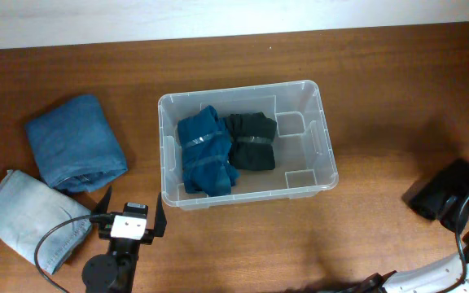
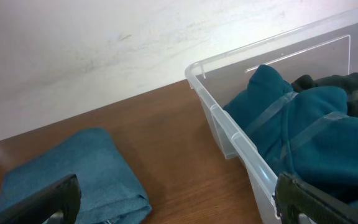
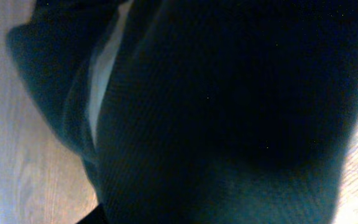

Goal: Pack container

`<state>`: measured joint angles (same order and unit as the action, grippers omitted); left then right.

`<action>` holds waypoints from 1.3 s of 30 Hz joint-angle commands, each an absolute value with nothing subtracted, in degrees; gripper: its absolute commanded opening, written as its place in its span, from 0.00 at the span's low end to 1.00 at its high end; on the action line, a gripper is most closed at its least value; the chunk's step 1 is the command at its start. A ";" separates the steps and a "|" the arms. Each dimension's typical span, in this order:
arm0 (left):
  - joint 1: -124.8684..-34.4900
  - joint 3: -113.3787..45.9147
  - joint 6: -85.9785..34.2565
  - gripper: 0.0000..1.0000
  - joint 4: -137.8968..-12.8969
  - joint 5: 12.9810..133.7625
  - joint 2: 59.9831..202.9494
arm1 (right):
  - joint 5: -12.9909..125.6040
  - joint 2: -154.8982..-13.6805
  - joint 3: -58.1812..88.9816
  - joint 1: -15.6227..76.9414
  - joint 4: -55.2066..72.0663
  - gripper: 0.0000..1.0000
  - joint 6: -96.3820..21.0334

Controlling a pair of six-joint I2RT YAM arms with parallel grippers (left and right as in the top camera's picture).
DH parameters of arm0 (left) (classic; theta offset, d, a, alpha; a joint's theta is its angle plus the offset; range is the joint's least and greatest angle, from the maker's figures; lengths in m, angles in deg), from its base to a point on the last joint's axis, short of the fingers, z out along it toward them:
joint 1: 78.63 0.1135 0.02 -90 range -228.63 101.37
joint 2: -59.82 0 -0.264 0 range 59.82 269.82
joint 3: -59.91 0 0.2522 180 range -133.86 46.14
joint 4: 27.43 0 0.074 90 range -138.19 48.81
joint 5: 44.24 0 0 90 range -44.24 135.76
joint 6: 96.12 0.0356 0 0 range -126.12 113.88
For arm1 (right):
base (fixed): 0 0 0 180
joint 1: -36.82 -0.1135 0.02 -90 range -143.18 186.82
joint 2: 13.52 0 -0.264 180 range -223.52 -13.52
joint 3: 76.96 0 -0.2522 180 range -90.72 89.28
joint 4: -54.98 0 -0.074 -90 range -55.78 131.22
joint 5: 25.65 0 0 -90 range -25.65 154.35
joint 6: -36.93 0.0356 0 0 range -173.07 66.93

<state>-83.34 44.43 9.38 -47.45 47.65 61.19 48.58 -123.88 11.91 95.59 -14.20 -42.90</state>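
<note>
The clear container (image 1: pixel 326 138) stands mid-table, holding a folded teal-blue garment (image 1: pixel 204 150) and a folded black garment (image 1: pixel 252 141) side by side. My left gripper (image 1: pixel 129 221) is near the front edge, left of the container, open with nothing between its fingers; in the left wrist view it (image 2: pixel 179 208) spans bare table between a blue cloth and the container's wall (image 2: pixel 241 146). At the far right my right gripper (image 1: pixel 461 203) is down on a dark garment (image 1: pixel 440 191). That dark garment (image 3: pixel 216 112) fills the right wrist view and hides the fingers.
A folded blue denim piece (image 1: pixel 76 142) and a pale denim piece (image 1: pixel 31 216) lie at the left, close to the left arm. The blue denim (image 2: pixel 73 174) shows beside the left finger. A wall runs along the table's back edge.
</note>
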 commanded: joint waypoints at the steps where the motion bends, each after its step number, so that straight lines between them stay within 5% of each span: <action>1: -83.58 44.89 10.43 0.99 -47.28 47.43 60.88 | 44.60 -122.97 3.48 93.77 -19.36 0.35 -44.49; 12: -83.58 44.87 10.43 0.99 -47.28 47.43 60.88 | 31.01 -118.77 -21.33 72.46 -39.51 0.33 -55.20; 21: -83.58 44.87 10.43 0.99 -47.28 47.43 60.88 | 22.07 -118.75 -28.17 52.61 -46.51 0.32 -57.37; 30: -83.58 44.87 10.43 0.99 -47.28 47.43 60.88 | 30.15 -118.83 -27.82 38.04 -46.44 0.26 -56.62; 39: -83.58 44.87 10.43 0.99 -47.28 47.43 60.88 | 41.41 -118.88 -20.19 27.39 -37.76 0.25 -42.46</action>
<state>-83.34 44.43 9.38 -47.45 47.62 61.19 38.57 -120.23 -22.58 29.25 -39.62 -47.18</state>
